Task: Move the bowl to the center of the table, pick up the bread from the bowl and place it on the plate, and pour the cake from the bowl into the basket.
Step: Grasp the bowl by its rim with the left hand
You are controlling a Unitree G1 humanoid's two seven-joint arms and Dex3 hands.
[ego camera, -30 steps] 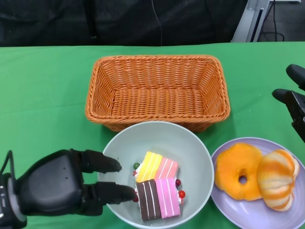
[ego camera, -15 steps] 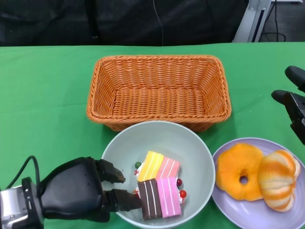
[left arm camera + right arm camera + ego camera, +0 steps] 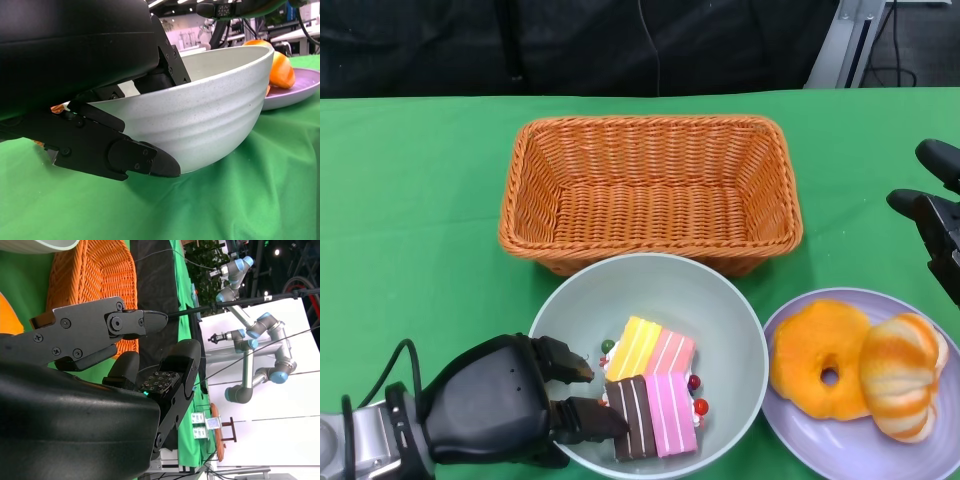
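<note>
my left hand [image 3: 495, 412] is closing on the bowl [image 3: 720, 310] rim at the table's near edge; i judge a slow tilt keeps the cake [image 3: 650, 385] aimed into the basket [image 3: 650, 130].

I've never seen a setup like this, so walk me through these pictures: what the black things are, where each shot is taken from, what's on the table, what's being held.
The black shapes are a humanoid robot's two hands. One picture looks down from its head; the other two come from cameras at its wrists. On the green table stand an orange basket, a pale bowl holding a striped cake, and a purple plate with a doughnut and a bread roll. The left hand is closing on the bowl's rim, fingers inside and outside. The right hand hangs open, holding nothing.
</note>
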